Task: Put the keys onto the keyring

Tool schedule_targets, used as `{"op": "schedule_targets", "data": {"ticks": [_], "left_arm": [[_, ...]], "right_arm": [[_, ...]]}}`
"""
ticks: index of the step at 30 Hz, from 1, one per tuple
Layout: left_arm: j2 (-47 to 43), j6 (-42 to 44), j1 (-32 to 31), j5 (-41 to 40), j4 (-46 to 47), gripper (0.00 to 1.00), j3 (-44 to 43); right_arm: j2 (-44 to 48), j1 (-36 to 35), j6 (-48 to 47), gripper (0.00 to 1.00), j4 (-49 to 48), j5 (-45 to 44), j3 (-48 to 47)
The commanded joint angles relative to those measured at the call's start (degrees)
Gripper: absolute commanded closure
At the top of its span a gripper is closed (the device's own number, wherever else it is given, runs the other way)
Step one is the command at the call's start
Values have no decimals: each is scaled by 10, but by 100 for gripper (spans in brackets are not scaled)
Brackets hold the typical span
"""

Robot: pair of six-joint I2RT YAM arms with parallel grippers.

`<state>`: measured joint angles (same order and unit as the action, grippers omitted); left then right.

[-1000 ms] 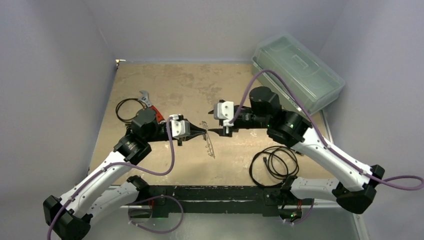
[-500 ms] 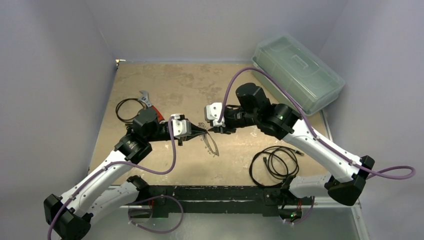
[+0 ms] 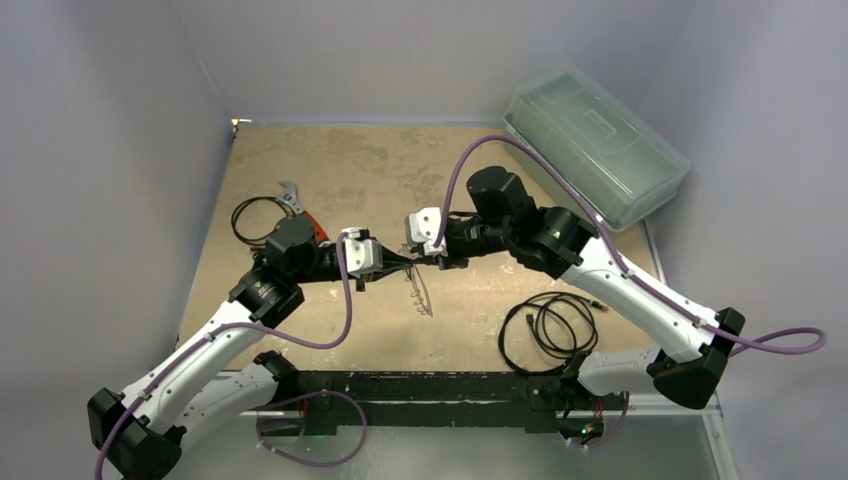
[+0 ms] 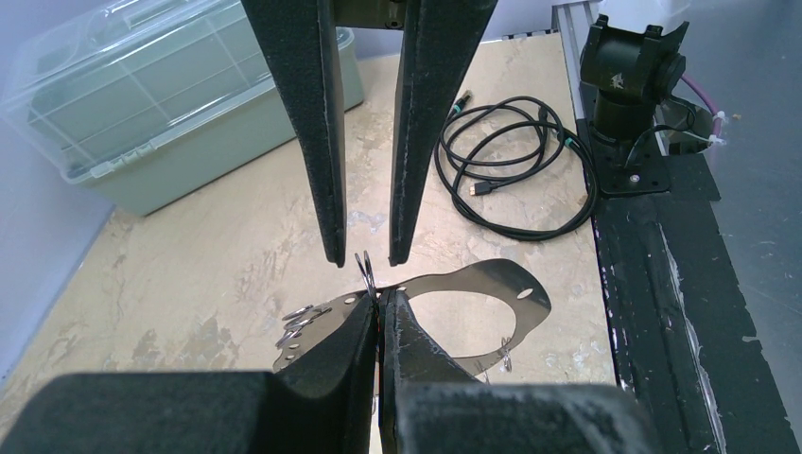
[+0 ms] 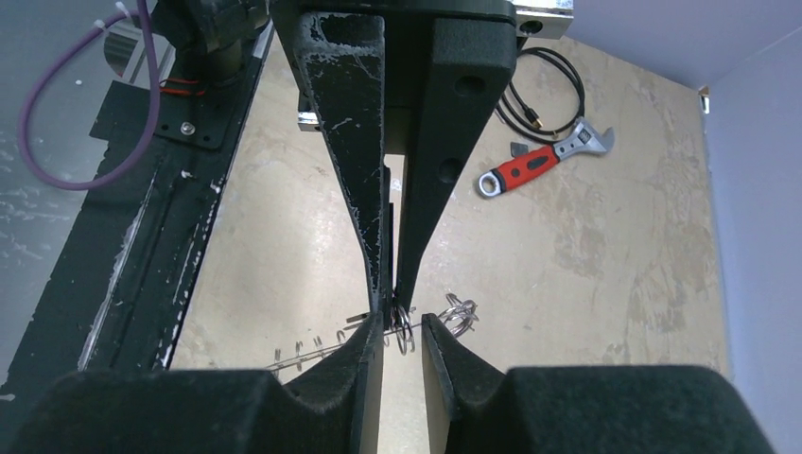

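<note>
Left end effector [image 4: 380, 299] clamps keyring [image 4: 487, 269]; right end effector [image 5: 402, 324] parted alongside.

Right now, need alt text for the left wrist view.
The left gripper has its black fingers shut on a flat silver metal keyring over the tan table; the right gripper's fingers point in from the top, apart, tips flanking its rim. Behind lie a coiled black cable and a clear-lidded green box.

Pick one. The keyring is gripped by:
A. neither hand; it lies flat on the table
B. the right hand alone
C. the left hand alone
C: the left hand is shut on the keyring, holding it off the table, while the right hand has its jaws apart.
</note>
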<state>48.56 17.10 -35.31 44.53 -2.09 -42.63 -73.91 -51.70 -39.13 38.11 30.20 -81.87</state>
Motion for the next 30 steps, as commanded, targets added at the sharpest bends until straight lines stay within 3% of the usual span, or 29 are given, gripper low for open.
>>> {"op": "schedule_targets", "data": {"ticks": [1,10,15,30], "left_arm": [[-5,5,2,1,22,100,-24],[-7,5,2,5,22,100,-24],[-9,6,3,6,22,100,-23],[-16,11,3,11,22,100,-22]], "right_arm": [[-7,-6,-5,77,-18,16,-8],[-16,-10,-5,79,-19,6,-3],[-19,-12,-8,86,-19,-4,0],[2,-12,-7,83,-21,-29,20]]}}
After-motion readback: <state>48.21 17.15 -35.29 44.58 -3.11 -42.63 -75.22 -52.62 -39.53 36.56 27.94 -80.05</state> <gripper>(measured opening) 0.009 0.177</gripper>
